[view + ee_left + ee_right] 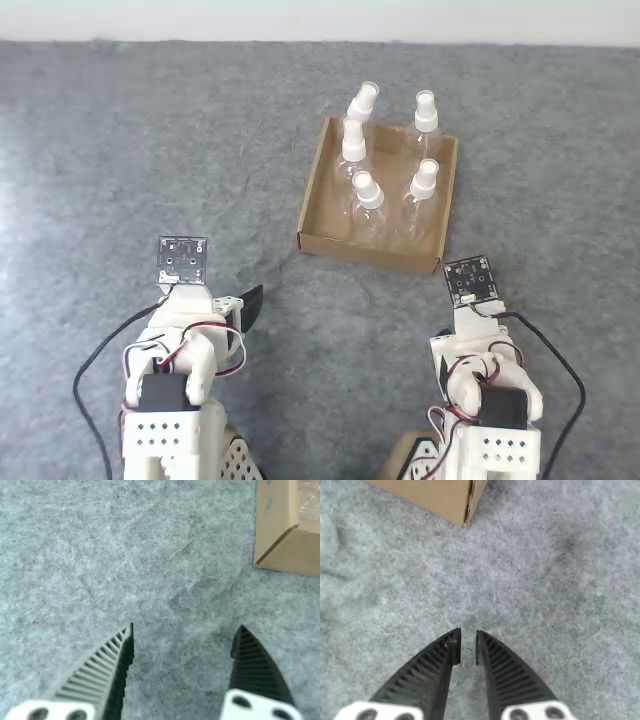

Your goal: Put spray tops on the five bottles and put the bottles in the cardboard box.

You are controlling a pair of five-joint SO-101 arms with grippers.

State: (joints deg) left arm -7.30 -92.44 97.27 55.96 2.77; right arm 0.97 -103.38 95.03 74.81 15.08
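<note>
The cardboard box (368,250) sits on the grey carpet, right of centre and toward the back. Several clear bottles (368,205) stand inside it, each with a white spray top (426,110). My left gripper (186,627) is open over bare carpet near the table's front left, with nothing between its fingers. A corner of the box (280,530) lies a little way beyond it. My right gripper (468,632) is shut and empty, low over the carpet at the front right, just short of the box's near corner (465,502).
Grey carpet (150,150) covers the whole table. Both arm bases (170,430) stand at the front edge with cables looping beside them. Open carpet lies to the left of the box and between the arms.
</note>
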